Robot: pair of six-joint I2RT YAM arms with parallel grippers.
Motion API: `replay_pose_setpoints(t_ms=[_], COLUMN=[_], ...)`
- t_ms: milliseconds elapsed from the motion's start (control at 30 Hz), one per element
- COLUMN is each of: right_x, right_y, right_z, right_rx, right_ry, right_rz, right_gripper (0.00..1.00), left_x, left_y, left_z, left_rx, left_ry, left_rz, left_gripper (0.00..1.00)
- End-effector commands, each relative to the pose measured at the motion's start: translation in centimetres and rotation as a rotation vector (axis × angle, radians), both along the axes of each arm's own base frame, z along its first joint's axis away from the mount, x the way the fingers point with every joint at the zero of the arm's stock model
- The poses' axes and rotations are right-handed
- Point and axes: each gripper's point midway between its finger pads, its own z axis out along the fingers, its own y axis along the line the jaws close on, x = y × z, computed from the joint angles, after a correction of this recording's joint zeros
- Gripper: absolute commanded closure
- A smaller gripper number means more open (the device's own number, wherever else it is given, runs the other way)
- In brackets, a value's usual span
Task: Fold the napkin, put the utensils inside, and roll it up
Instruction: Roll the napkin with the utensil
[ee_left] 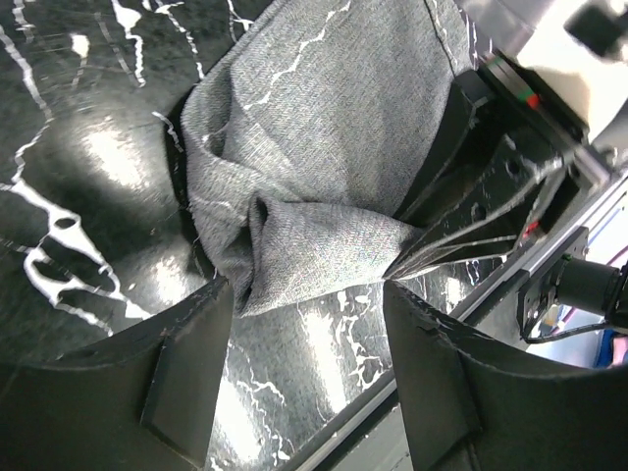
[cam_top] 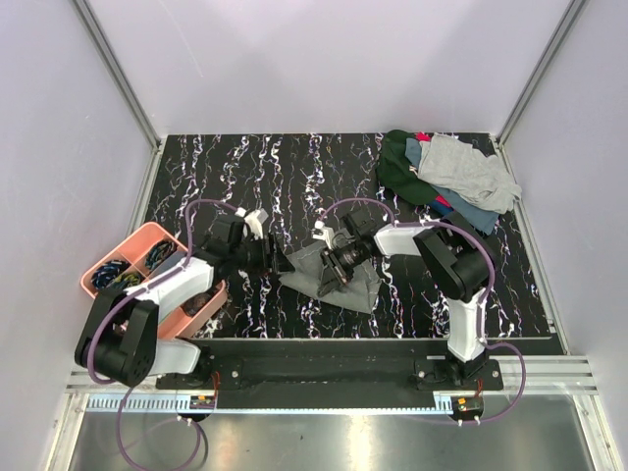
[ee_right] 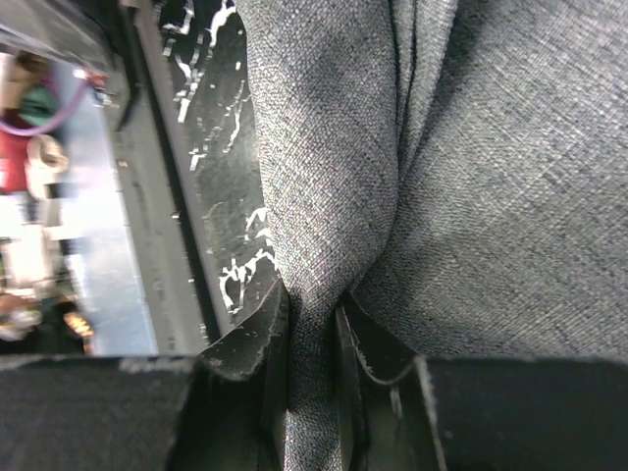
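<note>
I'm pinching a ridge of the napkin (cam_top: pixel 365 290) tight in the right tool (ee_right: pixel 312 324), mid-worktop (cam_top: pixel 245 177) toward the front edge. The left tool (ee_left: pixel 304 294) is hanging open at the bunched corner. My plan: grab 1 clean layer there, then spread both corners apart, low and flat.

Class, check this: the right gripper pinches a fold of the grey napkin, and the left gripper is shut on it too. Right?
No. The left gripper is open, jaws apart by a corner of the napkin, as the left wrist view shows. The right gripper does pinch it.
</note>
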Motion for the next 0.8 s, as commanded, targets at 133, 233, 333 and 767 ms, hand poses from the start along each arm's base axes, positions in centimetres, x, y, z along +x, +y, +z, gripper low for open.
replay_pose_setpoints(t_ms=[133,233,333,767], right_x=[1.0,1.1,1.2,3.5], right_y=[-0.5,-0.5,-0.5,-2.9], right_z=[-0.8,-0.9,-0.8,2.8], right_rx=[0.022,0.019,0.016,-0.115], right_ry=[0.124,0.125,0.122,-0.132], right_rz=[-0.033,-0.037,-0.044,-0.201], right_gripper=[0.81,0.81,0.80,0.16], left_x=[1.8,2.2,2.3,1.9], left_y=[-2.1,-2.6,-2.6,-1.8], left_z=[-0.1,-0.8,-1.9,-5.3], left_rx=[-0.062,-0.064,-0.052,0.075], left_ry=[-0.068,-0.046,-0.004,0.159], left_rz=[-0.052,-0.053,-0.044,-0.078], left_gripper=[0.47,0.59,0.73,1.00])
